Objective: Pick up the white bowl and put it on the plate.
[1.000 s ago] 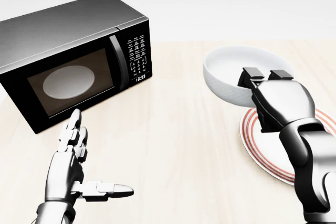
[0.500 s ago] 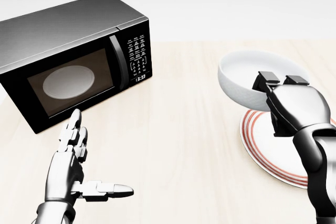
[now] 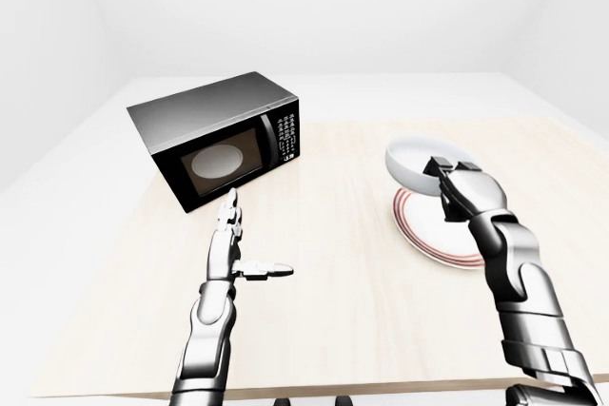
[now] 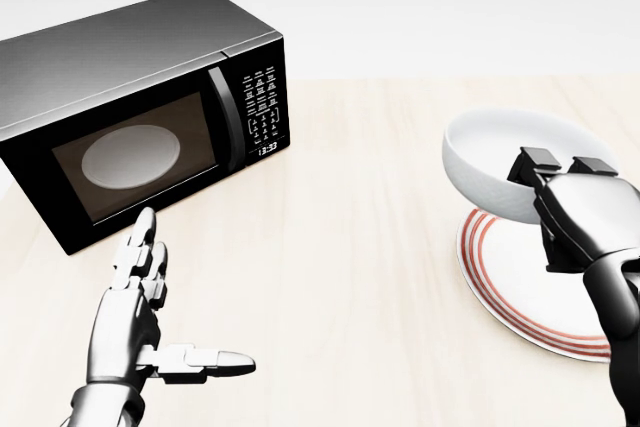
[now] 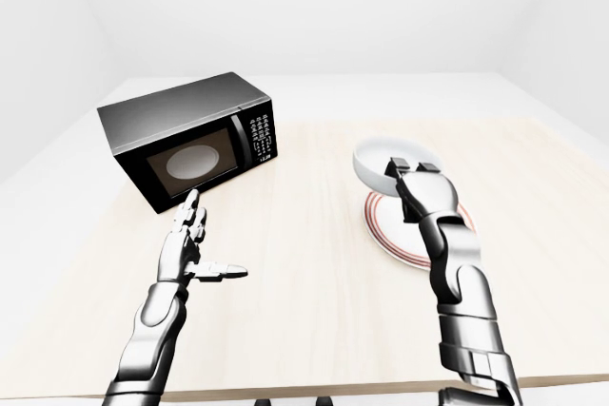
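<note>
The white bowl (image 4: 495, 167) hangs tilted in the air at the right of the head view, over the upper left part of the plate (image 4: 505, 292), which is white with red rings. My right hand (image 4: 560, 182) is shut on the bowl's near rim, fingers hooked over the edge. My left hand (image 4: 165, 317) is open and empty at the lower left, fingers spread, just below the microwave. The bowl (image 3: 414, 164) and the plate (image 3: 428, 240) also show in the left-eye view.
A black microwave (image 4: 130, 97) with its door shut stands at the upper left on the light wooden table (image 4: 350, 277). The table's edges show in the left-eye view (image 3: 314, 392).
My right hand has carried the bowl to the right, from left of the plate to over its upper left part. The left hand and the microwave have not moved.
</note>
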`<state>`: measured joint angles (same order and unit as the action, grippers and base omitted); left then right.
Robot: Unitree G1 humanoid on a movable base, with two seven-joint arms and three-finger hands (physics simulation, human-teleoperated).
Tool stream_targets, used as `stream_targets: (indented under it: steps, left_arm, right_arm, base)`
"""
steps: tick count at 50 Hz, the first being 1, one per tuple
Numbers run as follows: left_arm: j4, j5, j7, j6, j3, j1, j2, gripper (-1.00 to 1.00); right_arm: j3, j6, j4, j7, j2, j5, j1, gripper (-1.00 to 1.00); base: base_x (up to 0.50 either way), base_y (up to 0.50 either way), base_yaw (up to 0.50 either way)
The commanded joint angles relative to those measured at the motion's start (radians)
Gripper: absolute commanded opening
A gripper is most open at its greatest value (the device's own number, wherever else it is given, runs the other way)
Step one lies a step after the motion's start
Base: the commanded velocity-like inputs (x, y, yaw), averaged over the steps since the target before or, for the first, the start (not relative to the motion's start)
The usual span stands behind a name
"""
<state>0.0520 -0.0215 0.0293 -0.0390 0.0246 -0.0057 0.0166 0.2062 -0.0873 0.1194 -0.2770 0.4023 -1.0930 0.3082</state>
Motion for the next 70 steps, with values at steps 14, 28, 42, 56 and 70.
stream_targets:
  steps: [14,28,42,56,70]
  left_arm:
    - [0.003,-0.003,0.000,-0.006,0.000,0.001,0.001,1.00]
    - [0.005,-0.008,0.000,-0.011,-0.002,0.003,0.000,1.00]
    - [0.001,-0.009,0.000,-0.010,-0.003,0.005,0.000,1.00]
    - [0.004,-0.009,-0.002,-0.010,-0.003,0.001,-0.001,1.00]
    - [0.005,-0.009,-0.001,-0.012,-0.003,0.003,-0.001,1.00]
  right_arm:
    - [0.037,0.000,0.086,0.075,0.040,0.045,-0.023,-1.00]
    - [0.037,0.000,0.144,0.111,0.056,0.049,-0.026,-1.00]
    - [0.040,0.000,0.175,0.125,0.072,0.057,-0.021,-1.00]
    - [0.032,0.000,0.262,0.165,0.094,0.063,0.002,-1.00]
    - [0.020,0.000,0.338,0.208,0.110,0.068,0.015,-1.00]
  base:
    - [0.00,0.00,0.00]
    - [0.00,0.00,0.00]
    - [0.00,0.00,0.00]
    - [0.00,0.00,0.00]
    - [0.00,0.00,0.00]
